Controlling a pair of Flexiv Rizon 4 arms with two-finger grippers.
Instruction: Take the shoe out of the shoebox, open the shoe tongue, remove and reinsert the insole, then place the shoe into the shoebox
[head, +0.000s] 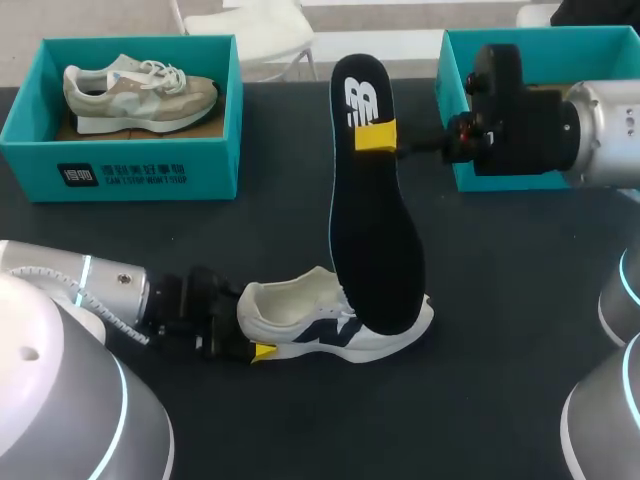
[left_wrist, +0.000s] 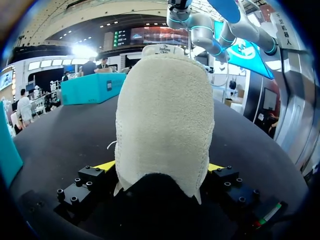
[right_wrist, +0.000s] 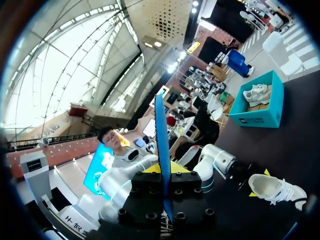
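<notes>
A white shoe (head: 335, 322) with a dark side mark lies on the black table, toe to the right. Its heel (left_wrist: 162, 120) sits between the fingers of my left gripper (head: 252, 326), which stand open close along both sides. A black insole (head: 372, 230) hangs nearly upright, its lower end clear above the shoe. My right gripper (head: 376, 136) is shut on the insole's upper part. In the right wrist view the insole (right_wrist: 160, 135) shows edge-on as a thin blue strip between the yellow tips. The teal shoebox (head: 120, 165) stands at the back left.
A second, beige shoe (head: 140, 90) lies inside the back-left shoebox. Another teal box (head: 470, 175) stands at the back right, partly behind my right arm (head: 560, 125). Bare black table lies in front of the shoe and between the two boxes.
</notes>
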